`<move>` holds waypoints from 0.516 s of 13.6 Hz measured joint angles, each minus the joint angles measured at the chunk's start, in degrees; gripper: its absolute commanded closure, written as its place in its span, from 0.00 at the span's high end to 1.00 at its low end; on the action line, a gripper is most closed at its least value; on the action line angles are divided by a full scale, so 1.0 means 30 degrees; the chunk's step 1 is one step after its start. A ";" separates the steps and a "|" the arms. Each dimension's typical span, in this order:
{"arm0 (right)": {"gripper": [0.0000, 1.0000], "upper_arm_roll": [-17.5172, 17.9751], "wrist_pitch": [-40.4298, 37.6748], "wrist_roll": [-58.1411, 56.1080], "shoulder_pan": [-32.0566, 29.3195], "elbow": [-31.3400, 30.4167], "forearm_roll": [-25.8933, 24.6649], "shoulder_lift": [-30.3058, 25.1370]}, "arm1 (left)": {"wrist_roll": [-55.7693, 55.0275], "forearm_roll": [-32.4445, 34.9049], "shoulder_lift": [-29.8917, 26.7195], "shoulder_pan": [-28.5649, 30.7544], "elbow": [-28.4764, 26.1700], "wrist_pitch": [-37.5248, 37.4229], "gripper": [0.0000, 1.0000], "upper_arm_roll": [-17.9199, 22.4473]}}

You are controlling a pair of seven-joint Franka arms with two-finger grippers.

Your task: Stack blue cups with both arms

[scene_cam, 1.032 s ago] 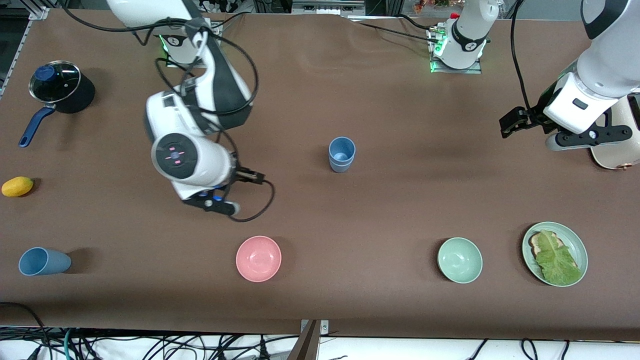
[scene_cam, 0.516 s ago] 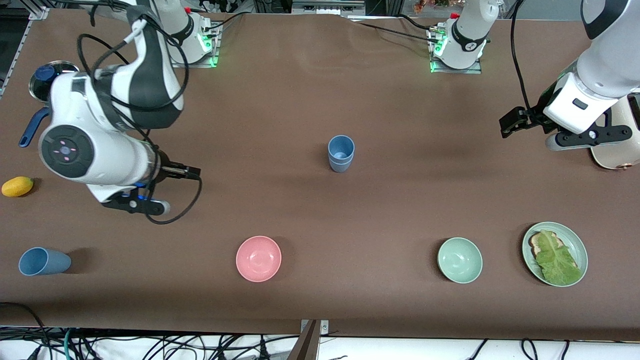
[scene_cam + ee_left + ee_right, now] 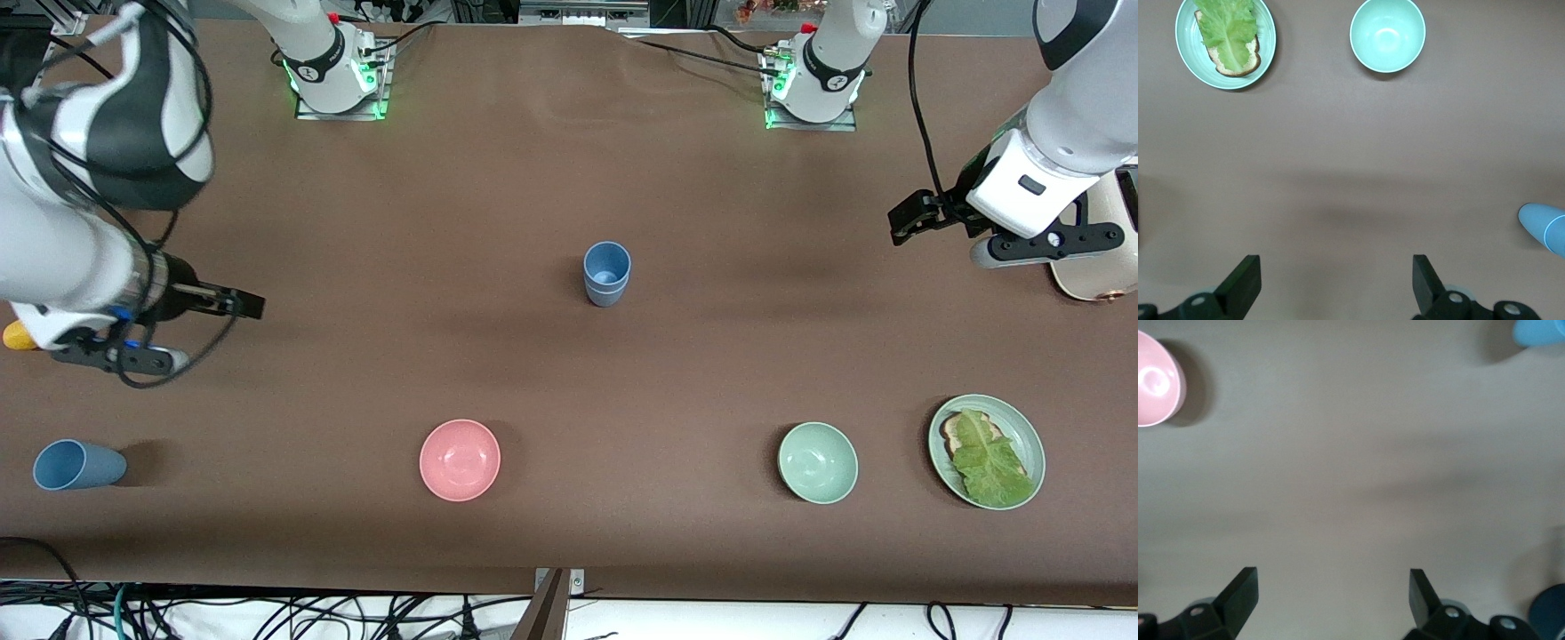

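Observation:
Two blue cups (image 3: 607, 273) stand upright, one inside the other, at the table's middle; the stack also shows at the edge of the left wrist view (image 3: 1545, 228). A third blue cup (image 3: 78, 465) lies on its side near the front camera at the right arm's end of the table; it also shows in the right wrist view (image 3: 1541, 332). My right gripper (image 3: 111, 358) is open and empty over bare table, nearer the table's middle than a yellow fruit; its own view (image 3: 1331, 587) shows the jaws wide apart. My left gripper (image 3: 1045, 244) waits, open and empty (image 3: 1335, 277), at its end of the table.
A pink bowl (image 3: 460, 460) and a pale green bowl (image 3: 818, 462) stand near the front camera. A green plate (image 3: 1022, 427) holds bread and lettuce. A yellow fruit (image 3: 12, 337) is half hidden under the right arm. A cream appliance (image 3: 1098, 267) stands under the left arm.
My right arm has swung from near the table's middle out toward its own end of the table, now covering the pot. The cups and the left arm have not moved.

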 measured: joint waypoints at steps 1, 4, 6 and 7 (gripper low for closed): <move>1.00 0.1286 0.0387 -0.0001 -0.0862 -0.0913 -0.0906 -0.1076 | 0.0000 0.0000 0.0000 -0.0002 -0.0001 -0.0001 1.00 -0.0001; 1.00 0.3503 0.0864 0.0042 -0.2632 -0.2849 -0.1536 -0.3530 | 0.0000 0.0000 0.0000 0.0001 -0.0004 -0.0002 1.00 0.0000; 1.00 0.3739 0.1034 0.0439 -0.3450 -0.3927 -0.1555 -0.4840 | 0.0000 0.0000 0.0000 0.0000 -0.0005 -0.0003 1.00 -0.0001; 1.00 0.3779 0.1090 0.0443 -0.3946 -0.4301 -0.1556 -0.5366 | 0.0000 0.0000 -0.0001 0.0000 -0.0006 -0.0003 1.00 0.0000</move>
